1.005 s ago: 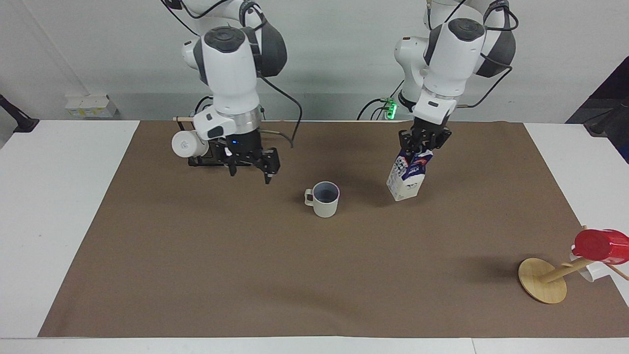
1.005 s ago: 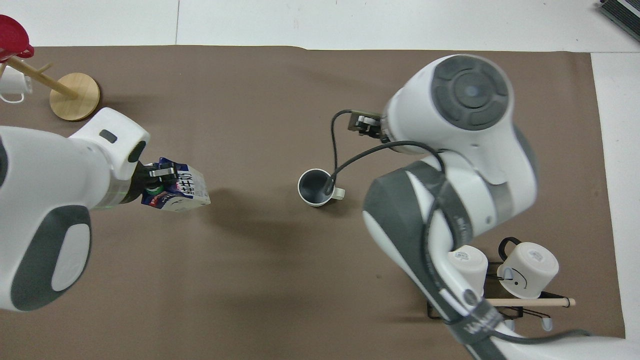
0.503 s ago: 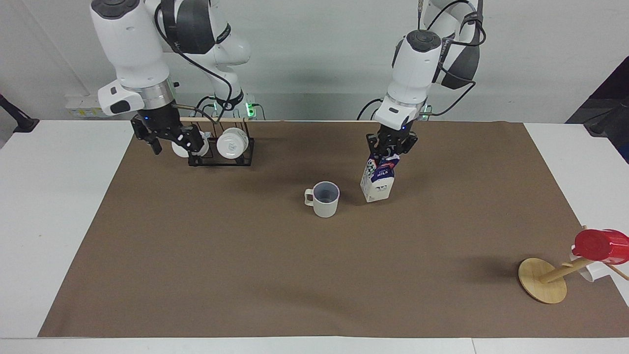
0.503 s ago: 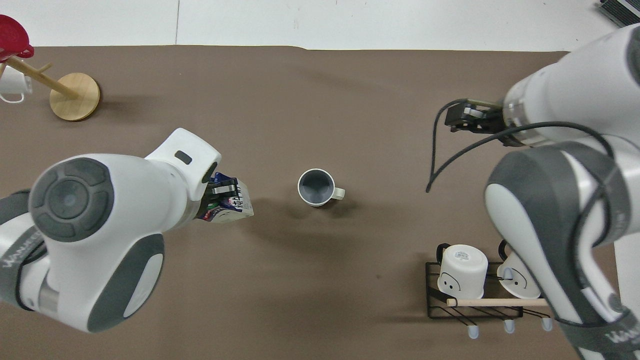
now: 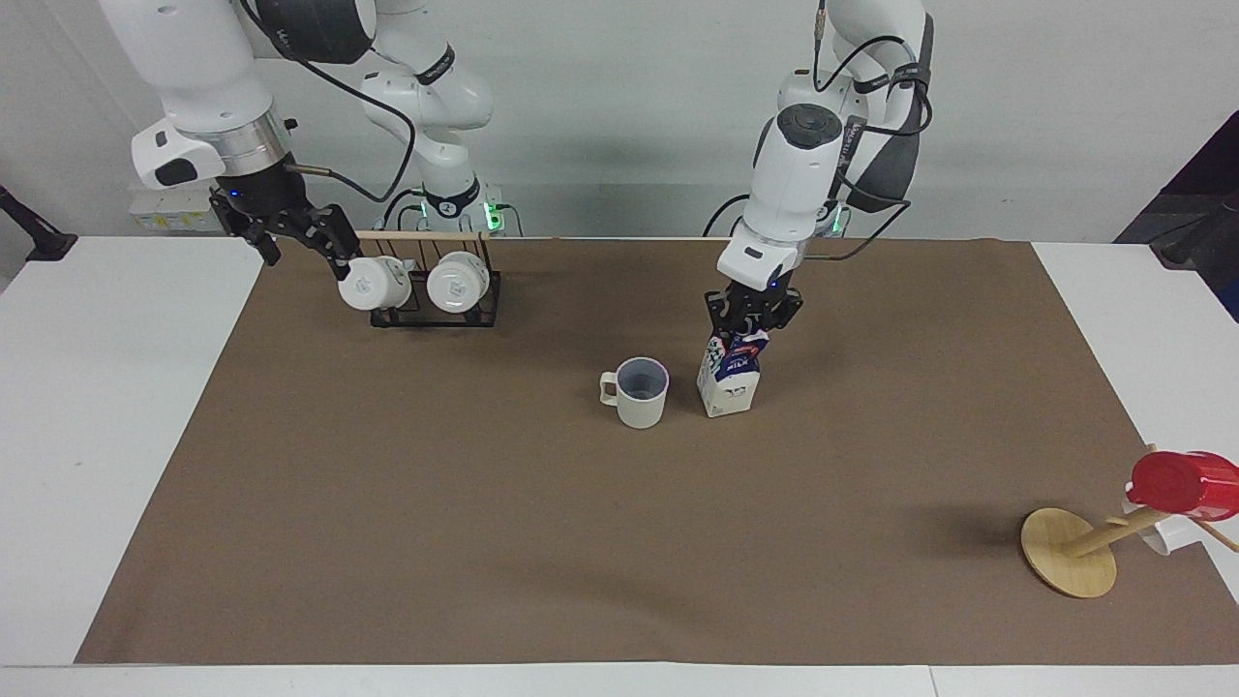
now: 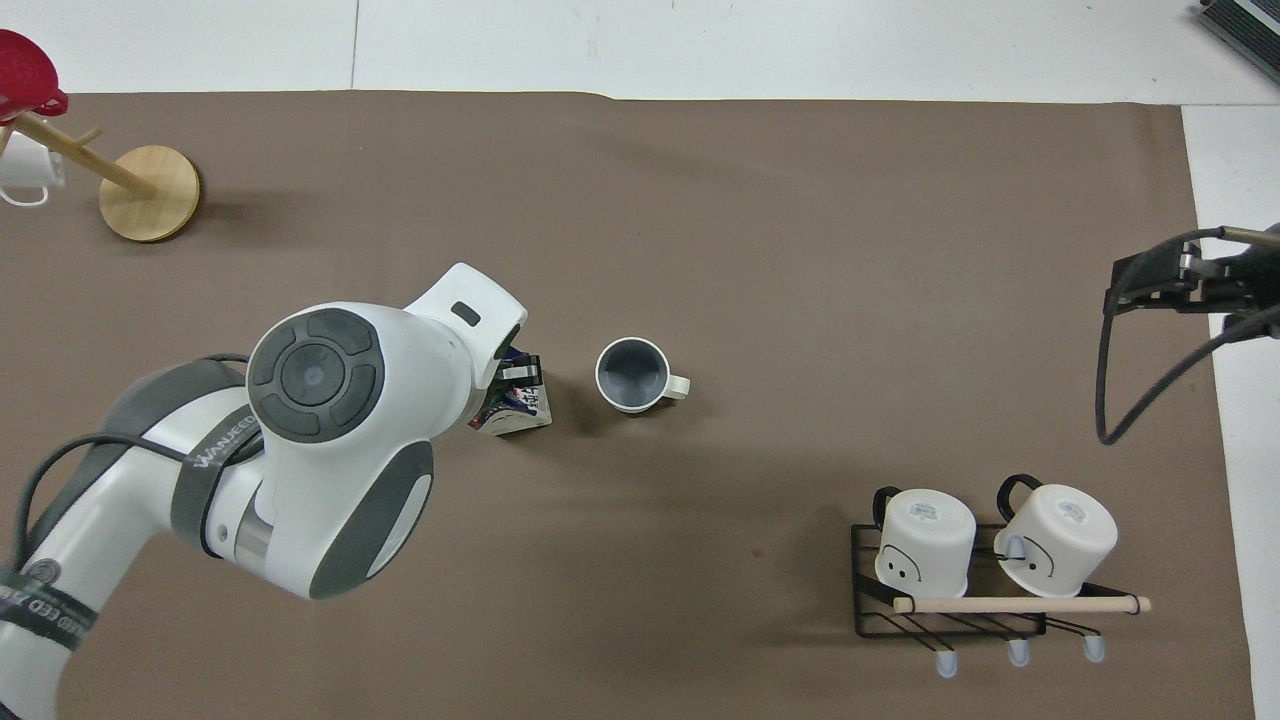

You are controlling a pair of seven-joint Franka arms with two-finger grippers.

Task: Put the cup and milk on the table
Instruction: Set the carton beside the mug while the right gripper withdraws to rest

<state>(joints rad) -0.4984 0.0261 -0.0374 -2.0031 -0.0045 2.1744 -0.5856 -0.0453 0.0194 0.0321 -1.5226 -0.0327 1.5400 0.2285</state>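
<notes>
Now we clamp milk (image 5: 729,379) top in left gripper (image 5: 751,319), carton seemingly grounded beside cup (image 5: 639,391); next we release, lift straight. Right gripper (image 5: 295,232) waits empty, spread, over table (image 5: 116,387) edge.

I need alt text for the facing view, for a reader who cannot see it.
The left gripper holds the top of the milk, which stands beside the cup on the brown mat of the table. The right gripper hangs open by a rack of two white mugs.
</notes>
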